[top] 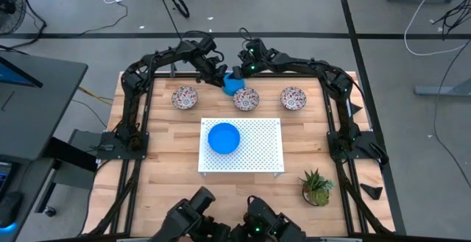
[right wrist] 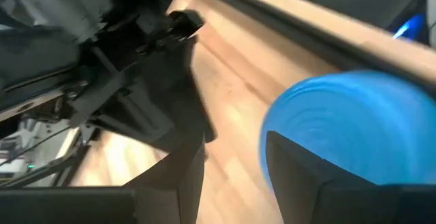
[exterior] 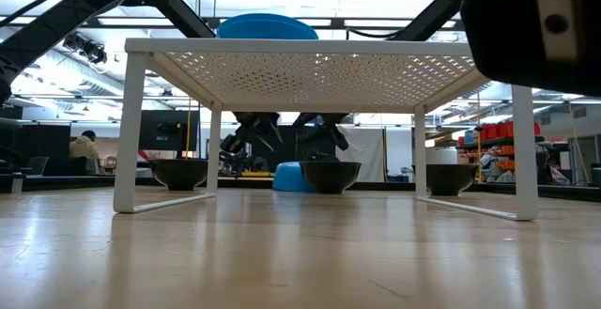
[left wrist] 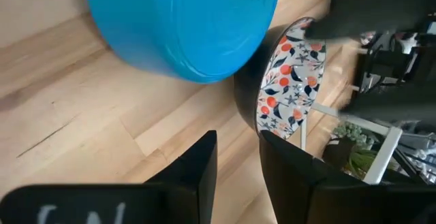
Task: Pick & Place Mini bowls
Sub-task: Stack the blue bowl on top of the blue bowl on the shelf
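On the near part of the table stands the green potted plant [top: 316, 187], off toward the right. Beyond it, in the middle, the white perforated board [top: 257, 148] stands on its legs, and one blue bowl [top: 224, 137] rests on top of it, mouth up, toward the board's left side.

Farther back runs a row of three patterned bowls, all upright with their floral insides showing: the left patterned bowl [top: 185, 97], the middle patterned bowl [top: 246, 99] and the right patterned bowl [top: 294, 98], spaced apart along the far side.

At the far edge, just behind and left of the middle patterned one, sits a second blue bowl [top: 233, 84]. The left wrist view shows its outer wall and underside, so it appears tipped over. That makes two blue and three patterned bowls in sight.

Both arms meet over this second blue bowl. The left gripper [top: 220, 77] is right beside it, fingers spread with nothing between them. The right gripper [top: 241, 68] is just behind it, fingers likewise apart and holding nothing.
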